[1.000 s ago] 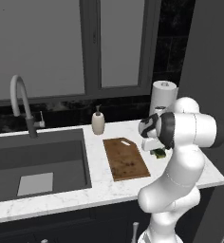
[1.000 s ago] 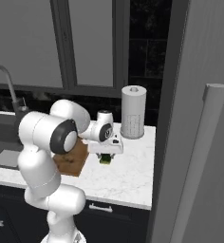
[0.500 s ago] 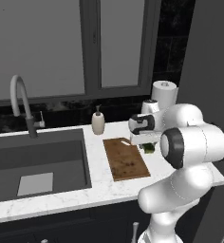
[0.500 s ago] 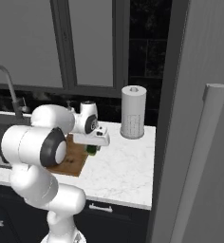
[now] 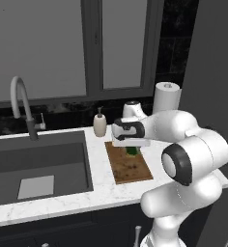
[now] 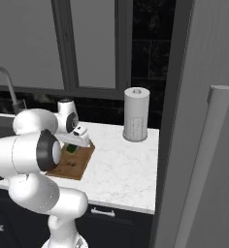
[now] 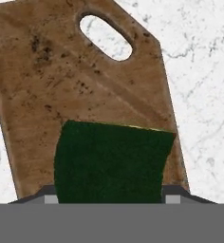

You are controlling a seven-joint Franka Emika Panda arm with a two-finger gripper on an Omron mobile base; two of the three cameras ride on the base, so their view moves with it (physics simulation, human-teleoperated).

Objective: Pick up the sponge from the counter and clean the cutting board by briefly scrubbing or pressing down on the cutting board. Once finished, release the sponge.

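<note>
Green sponge (image 7: 111,161) is seen nearest in the hand view, clamped between the claw (image 7: 107,199) tips at six o'clock, so the claw is narrowed onto it. Beneath it lies the brown cutting board (image 7: 61,80), its handle hole at twelve o'clock and white counter (image 7: 199,71) at three o'clock. Whether the sponge is pressed to the wood or held just above cannot be told.

In the left base view the claw (image 5: 131,148) is held over the far end of the cutting board (image 5: 130,169), with the sponge (image 5: 132,151) as a dark green patch under it. Further back a soap bottle (image 5: 100,124) stands at eleven o'clock of the board, a paper towel roll (image 5: 165,97) at one o'clock, and a sink (image 5: 38,161) and tap (image 5: 21,103) at nine o'clock.

Risk is judged as follows: the sponge sits near the board's right edge, so a stroke toward three o'clock could carry it onto the counter; hard pressure could slide the loose board toward the sink; a light grip could let the sponge twist out during scrubbing.

Compared with a second ago, the sponge has been carried from the counter at three o'clock of the board to over the board, and the arm has been swung leftward
</note>
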